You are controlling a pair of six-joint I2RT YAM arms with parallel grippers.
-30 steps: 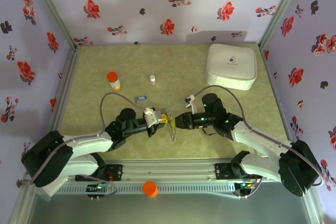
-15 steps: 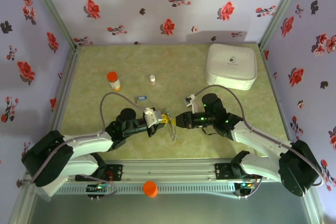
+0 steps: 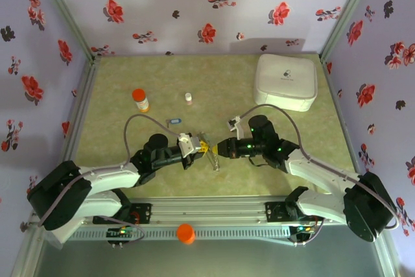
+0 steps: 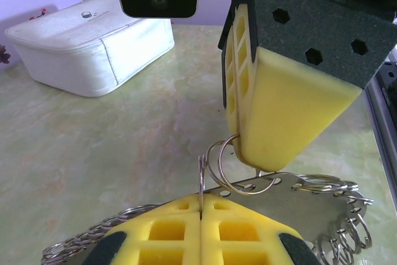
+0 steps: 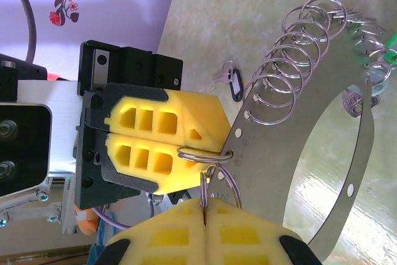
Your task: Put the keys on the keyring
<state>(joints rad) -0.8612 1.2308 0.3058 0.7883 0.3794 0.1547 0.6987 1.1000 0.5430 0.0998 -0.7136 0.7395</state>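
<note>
On the green table [image 3: 272, 173], between flowered walls [image 3: 194, 11], the left gripper [image 3: 203, 148] and the right gripper [image 3: 218, 149] meet at centre, each closed on a thin ring of the keyring [image 5: 356, 172]. The blue key [image 3: 173, 121] lies at their 10 o'clock. If they pull apart, the wire may slip out.

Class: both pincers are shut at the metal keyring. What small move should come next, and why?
Probably ease the right pincer away from the left pincer, prying the small split ring open: both are shut on it where it hangs from the keyring.
</note>
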